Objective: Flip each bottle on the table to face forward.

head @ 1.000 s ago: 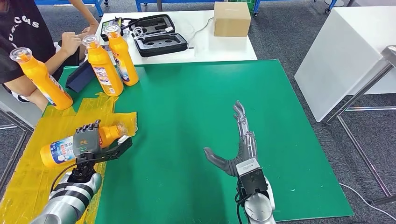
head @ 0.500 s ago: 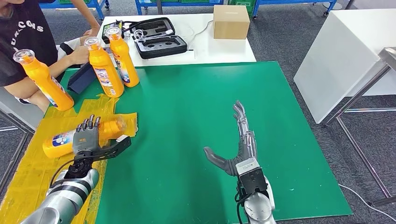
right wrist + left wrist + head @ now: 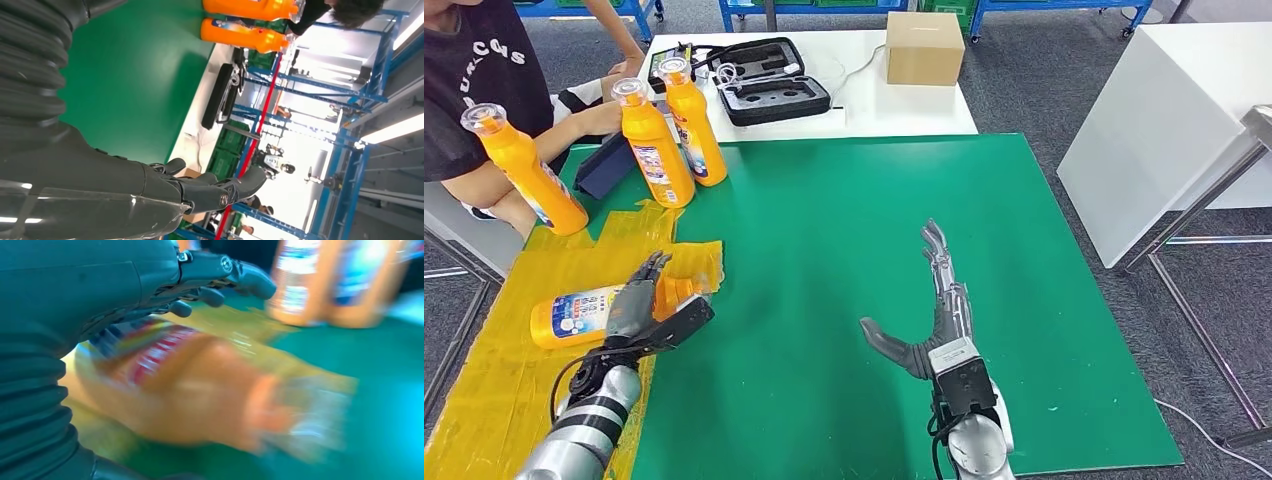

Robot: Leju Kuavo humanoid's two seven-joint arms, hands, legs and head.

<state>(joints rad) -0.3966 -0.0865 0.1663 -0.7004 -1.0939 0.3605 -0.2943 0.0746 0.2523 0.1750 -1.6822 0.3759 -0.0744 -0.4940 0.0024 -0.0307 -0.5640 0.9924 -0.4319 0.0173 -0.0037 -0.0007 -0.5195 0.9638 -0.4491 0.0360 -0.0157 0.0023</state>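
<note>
- Head view: a green table mat [image 3: 844, 250] covers the work surface, with yellow tape sheeting [image 3: 514, 330] along its left side; beyond it is a white table holding an open black case [image 3: 769, 85] and a cardboard box [image 3: 924, 47], and a person [image 3: 474, 80] sits at the far left.
- Three orange bottles stand upright at the far left of the mat: one nearest the person [image 3: 524, 170] and two close together [image 3: 656, 145], [image 3: 694, 125].
- A fourth bottle, the lying bottle [image 3: 589, 312], lies on its side on the yellow sheeting with its label up and its cap end pointing right.
- The left hand [image 3: 649, 305] reaches over that bottle's cap end, fingers stretched out across it and thumb pointing right; whether it actually grips is not clear.
- Compared with a second ago, the hand has tipped toward its edge and the fingers point further right over the bottle, and the label has rolled more into sight.
- The right hand [image 3: 929, 315] rests near the middle of the mat, fingers straight ahead and thumb out to the left, holding nothing, as before.
- Left wrist view: motion-blurred; the left hand's dark fingers [image 3: 225, 270] arch over the lying bottle [image 3: 200, 390].
- Right wrist view: the right hand [image 3: 190, 187] extends with fingers spread over the mat.
</note>
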